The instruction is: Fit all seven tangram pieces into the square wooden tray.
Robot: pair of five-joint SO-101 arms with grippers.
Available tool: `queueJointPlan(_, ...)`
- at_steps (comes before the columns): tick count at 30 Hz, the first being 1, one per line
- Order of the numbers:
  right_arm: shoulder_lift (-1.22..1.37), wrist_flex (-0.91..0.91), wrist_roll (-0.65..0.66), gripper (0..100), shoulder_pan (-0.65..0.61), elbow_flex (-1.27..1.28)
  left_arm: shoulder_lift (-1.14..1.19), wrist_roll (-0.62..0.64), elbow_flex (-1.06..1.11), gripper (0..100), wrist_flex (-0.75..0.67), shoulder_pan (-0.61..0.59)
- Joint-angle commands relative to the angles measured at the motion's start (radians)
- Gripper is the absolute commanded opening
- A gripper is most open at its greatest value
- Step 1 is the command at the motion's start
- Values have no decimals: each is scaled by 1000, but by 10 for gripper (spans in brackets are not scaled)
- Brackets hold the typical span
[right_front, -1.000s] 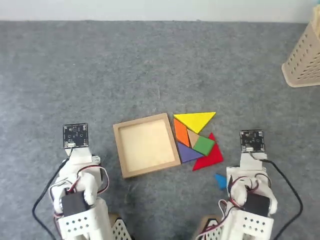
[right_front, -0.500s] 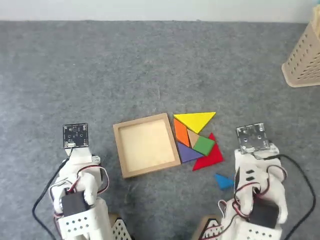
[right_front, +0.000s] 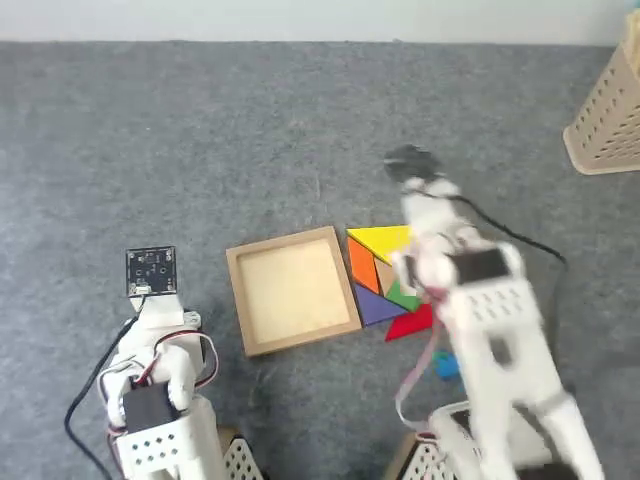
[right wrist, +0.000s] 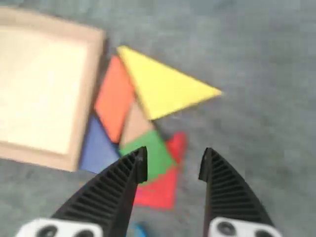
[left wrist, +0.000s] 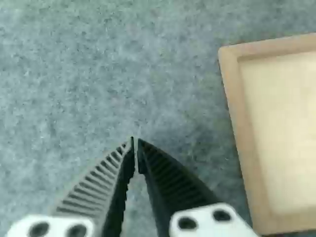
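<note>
The square wooden tray (right_front: 293, 290) lies empty at the table's middle. Against its right side sits a cluster of pieces: a yellow triangle (right wrist: 160, 86), an orange piece (right wrist: 114, 98), a tan piece (right wrist: 132, 126), a green square (right wrist: 150, 153), a red triangle (right wrist: 165, 182) and a blue-purple triangle (right wrist: 98, 148). A small blue triangle (right_front: 445, 365) lies apart, nearer the arm bases. My right gripper (right wrist: 173, 158) hangs open above the green and red pieces; the right arm (right_front: 450, 265) stretches over the cluster. My left gripper (left wrist: 134, 144) is shut and empty over the carpet, left of the tray (left wrist: 237, 108).
Grey carpet covers the table. A beige perforated container (right_front: 610, 110) stands at the far right edge. The left arm (right_front: 150, 350) is folded back near its base at the lower left.
The right arm has swung up from its folded pose and out over the cluster of pieces. The left arm, tray and pieces have stayed put.
</note>
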Motion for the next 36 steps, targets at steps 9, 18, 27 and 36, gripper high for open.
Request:
queueJointPlan(9,588,-18,-84,191,-286,-387,-14,8,-8,13,8,5)
queueJointPlan(18,734,-51,-123,191,-294,-465,-14,8,-8,13,8,5)
queueJointPlan(27,779,-65,-167,161,-257,-451,-14,8,-8,13,8,5)
queueJointPlan(36,785,-58,-173,56,-82,-451,-14,8,-8,13,8,5)
